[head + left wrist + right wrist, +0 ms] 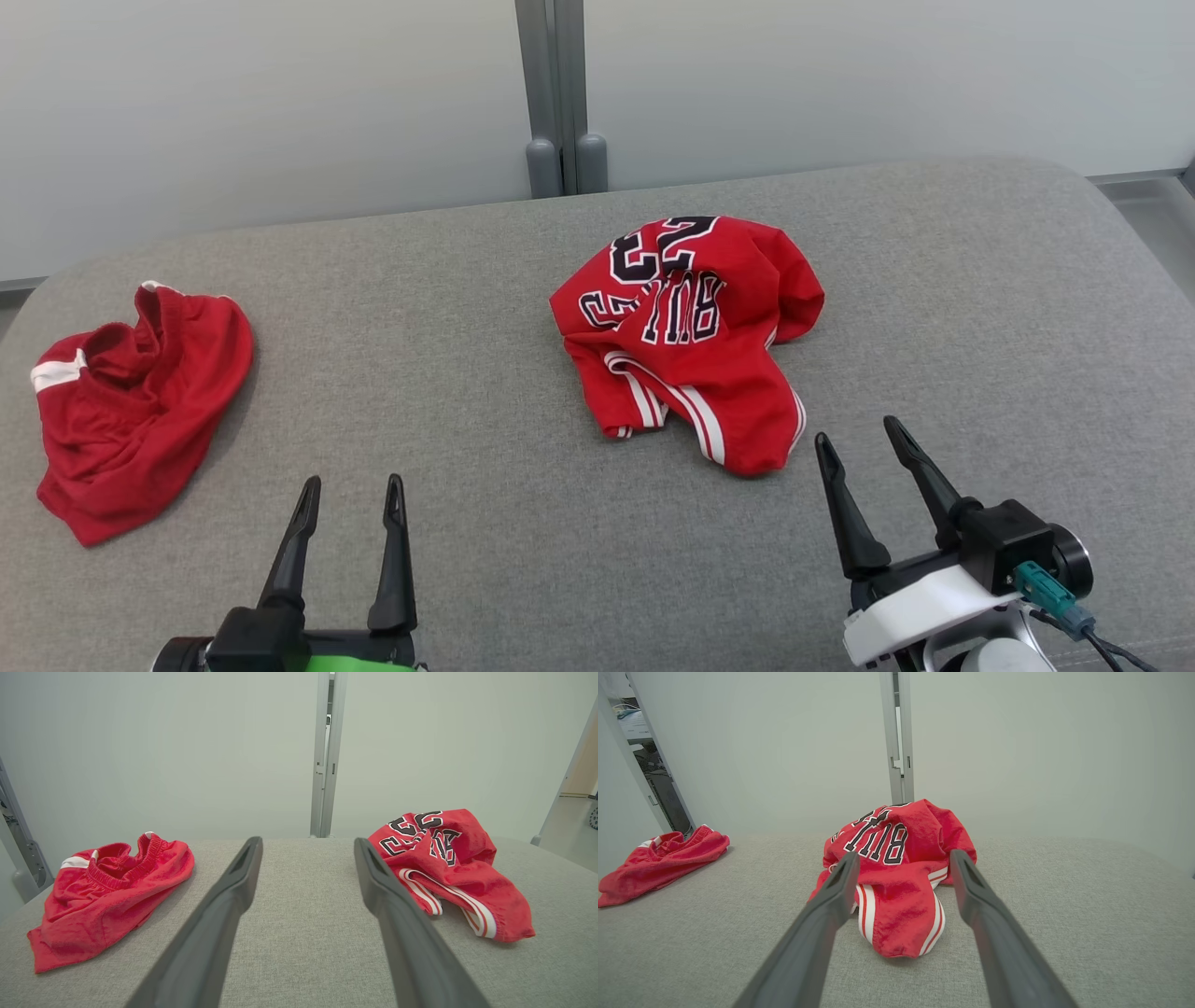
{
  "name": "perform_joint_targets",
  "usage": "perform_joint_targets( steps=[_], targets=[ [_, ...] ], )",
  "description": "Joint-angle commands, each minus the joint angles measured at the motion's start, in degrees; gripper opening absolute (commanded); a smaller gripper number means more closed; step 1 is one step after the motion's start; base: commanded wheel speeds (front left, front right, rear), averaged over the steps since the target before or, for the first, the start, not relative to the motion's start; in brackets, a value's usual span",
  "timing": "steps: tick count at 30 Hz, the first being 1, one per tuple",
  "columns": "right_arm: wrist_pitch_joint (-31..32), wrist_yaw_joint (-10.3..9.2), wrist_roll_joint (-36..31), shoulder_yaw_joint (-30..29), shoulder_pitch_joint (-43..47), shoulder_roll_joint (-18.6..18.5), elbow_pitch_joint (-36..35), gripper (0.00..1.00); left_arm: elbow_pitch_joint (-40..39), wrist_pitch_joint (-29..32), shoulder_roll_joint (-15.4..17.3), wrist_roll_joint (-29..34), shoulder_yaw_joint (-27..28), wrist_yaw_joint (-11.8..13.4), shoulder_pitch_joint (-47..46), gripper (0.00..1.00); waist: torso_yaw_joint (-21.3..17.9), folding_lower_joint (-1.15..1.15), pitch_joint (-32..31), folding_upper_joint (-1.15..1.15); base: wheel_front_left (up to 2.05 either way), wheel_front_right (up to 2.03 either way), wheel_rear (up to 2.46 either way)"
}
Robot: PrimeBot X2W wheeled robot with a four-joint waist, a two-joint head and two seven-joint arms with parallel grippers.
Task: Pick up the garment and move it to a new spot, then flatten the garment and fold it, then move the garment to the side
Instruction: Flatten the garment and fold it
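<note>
Red jersey (691, 345): lies crumpled in a heap on the grey padded surface (467, 308), a little right of its middle and towards the far edge. Black numbers and letters edged in white face up on its far part. White-and-red striped trim shows along its near folds. Nothing holds it.

Jersey in the wrist views: in the right wrist view the jersey (901, 877) sits straight ahead, framed between that gripper's two fingers. In the left wrist view the jersey (448, 868) lies off to the right of the fingers.

Right gripper (857, 431): jaws spread wide and holding nothing. Its fingertips point towards the jersey's near right corner, close to the cloth but clear of it. Right gripper (904, 854) hangs low over the surface.

Left gripper (354, 481): jaws spread wide and holding nothing, over bare surface, well apart from the jersey. Left gripper (308, 842) points at the open stretch between the two garments.

Red shorts (140, 411): a second bunched heap near the surface's left edge, well apart from the jersey. The gathered waistband is turned up and a white stripe shows on the left side. Also seen as red shorts (107, 896) and red shorts (658, 863), touched by neither gripper.

Backdrop: pale wall panels with a grey post (560, 93) between them, behind the surface's far edge.
</note>
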Motion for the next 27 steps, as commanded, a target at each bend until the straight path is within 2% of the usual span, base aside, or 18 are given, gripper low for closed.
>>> perform_joint_targets(
  steps=[1,27],
  targets=[
    [-0.03,-0.06,0.22,-0.24,0.47,-0.12,0.01,1.00,-0.22,-0.02,0.03,0.45,-0.01,0.32,0.36,1.00,-0.01,0.00,0.05,0.00,0.00,0.00,0.00],
    [-0.03,-0.06,0.35,-0.66,0.45,-0.12,0.25,1.00,0.33,-0.02,0.02,1.02,-1.13,-0.20,-0.96,1.00,-0.05,0.00,0.97,0.00,0.00,0.00,0.00]
  ],
)
